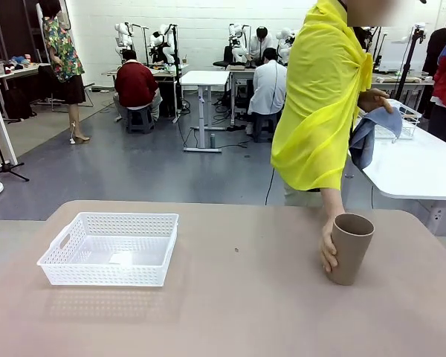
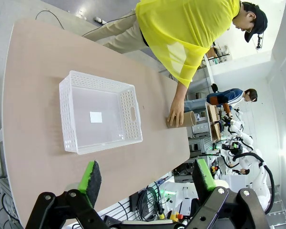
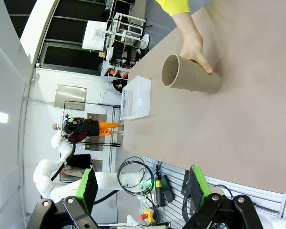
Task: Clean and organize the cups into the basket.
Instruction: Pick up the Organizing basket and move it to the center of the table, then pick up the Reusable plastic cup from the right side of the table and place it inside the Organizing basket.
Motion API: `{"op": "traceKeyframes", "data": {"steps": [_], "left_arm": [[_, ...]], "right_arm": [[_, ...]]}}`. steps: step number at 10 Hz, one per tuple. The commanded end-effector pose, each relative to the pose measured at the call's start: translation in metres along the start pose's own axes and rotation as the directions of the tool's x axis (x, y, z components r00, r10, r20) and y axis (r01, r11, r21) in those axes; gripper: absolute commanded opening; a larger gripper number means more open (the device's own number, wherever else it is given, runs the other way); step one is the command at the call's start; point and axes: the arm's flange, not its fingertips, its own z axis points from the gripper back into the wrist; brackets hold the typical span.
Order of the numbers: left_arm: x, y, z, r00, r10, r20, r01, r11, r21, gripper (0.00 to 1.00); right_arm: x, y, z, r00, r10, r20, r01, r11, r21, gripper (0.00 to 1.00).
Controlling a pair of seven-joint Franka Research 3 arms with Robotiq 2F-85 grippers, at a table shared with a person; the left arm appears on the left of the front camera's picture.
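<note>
Your left tool (image 2: 148,175) and right tool (image 3: 144,186) hung spread and empty, the tan cup (image 1: 350,248) stood on the table (image 1: 238,312) in a person's hand (image 1: 328,249), well apart from the basket (image 1: 104,274); reaching early risked striking that hand.

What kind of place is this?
Probably a robotics lab or workshop: green-padded robot fingers hover over a tan table, people sit at white desks behind, cables trail across the grey floor.

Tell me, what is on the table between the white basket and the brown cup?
Just bare table, seen in the front view, right up to the person's hand gripping the cup; the basket sits well apart.
</note>
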Motion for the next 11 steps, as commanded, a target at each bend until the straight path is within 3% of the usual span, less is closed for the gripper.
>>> {"op": "traceKeyframes", "data": {"steps": [1,3,4,5,6,8,10,11], "left_arm": [[0.001,-0.001,0.000,1.000,-0.004,0.004,0.004,1.000,-0.010,1.00],[0.000,0.000,0.000,1.000,0.000,0.000,0.000,1.000,0.000,1.00],[0.012,-0.007,-0.008,0.998,-0.020,-0.055,0.024,0.997,0.075,1.00],[0.023,-0.020,-0.021,0.988,-0.040,-0.148,0.069,0.978,0.197,1.00],[0.039,-0.037,-0.039,0.976,-0.064,-0.206,0.133,0.931,0.339,1.00],[0.071,-0.061,-0.078,0.943,0.007,-0.334,0.206,0.776,0.596,1.00],[0.096,-0.066,-0.124,0.936,0.084,-0.342,0.240,0.561,0.793,1.00],[0.103,-0.062,-0.146,0.948,0.082,-0.306,0.229,0.492,0.840,1.00]], "right_arm": [[0.002,0.000,-0.003,1.000,0.003,-0.009,-0.003,1.000,0.005,1.00],[0.000,0.000,0.000,1.000,0.000,0.000,0.000,1.000,0.000,1.00],[0.003,0.003,-0.004,0.969,0.186,-0.161,-0.179,0.982,0.059,1.00],[0.010,0.004,-0.012,0.870,0.397,-0.291,-0.357,0.916,0.184,1.00],[0.027,0.001,-0.029,0.750,0.577,-0.322,-0.554,0.815,0.170,1.00],[0.065,-0.014,-0.061,0.566,0.734,-0.375,-0.728,0.658,0.192,1.00],[0.080,-0.034,-0.093,0.477,0.820,-0.316,-0.834,0.536,0.131,1.00],[0.080,-0.039,-0.107,0.475,0.846,-0.241,-0.860,0.504,0.076,1.00]]}}
